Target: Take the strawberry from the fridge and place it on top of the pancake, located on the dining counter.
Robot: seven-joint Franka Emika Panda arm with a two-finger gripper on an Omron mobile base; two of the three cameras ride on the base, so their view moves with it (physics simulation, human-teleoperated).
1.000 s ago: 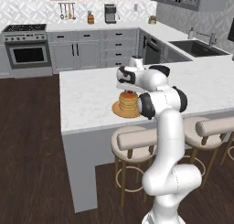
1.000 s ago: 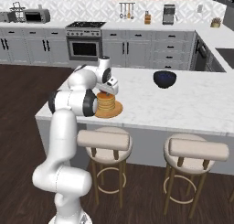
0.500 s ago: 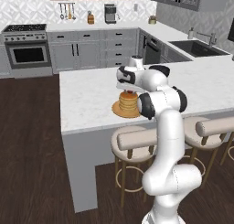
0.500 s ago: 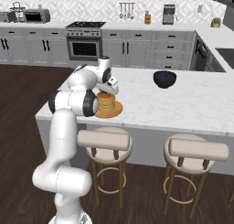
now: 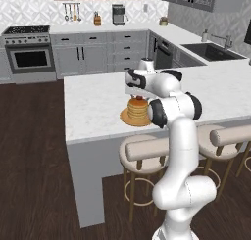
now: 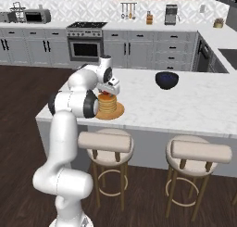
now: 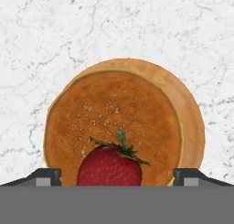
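1. The dining counter [image 7: 114,26] looks like white marble with thin grey veins, smooth.
2. The pancake [image 7: 114,122] has a matt, golden-brown top with fine pale grains.
3. The plate [image 7: 194,127] looks matt and tan.
4. The strawberry [image 7: 109,166] is dark red with a soft shine and green leaves.
5. The stools [image 5: 147,148] have wooden legs and smooth beige seats.

The white marble worktop [image 5: 93,109] carries a tan plate [image 6: 116,113] stacked with pancakes [image 6: 107,104] near its front edge, and a black bowl [image 6: 166,80] well apart, farther back.
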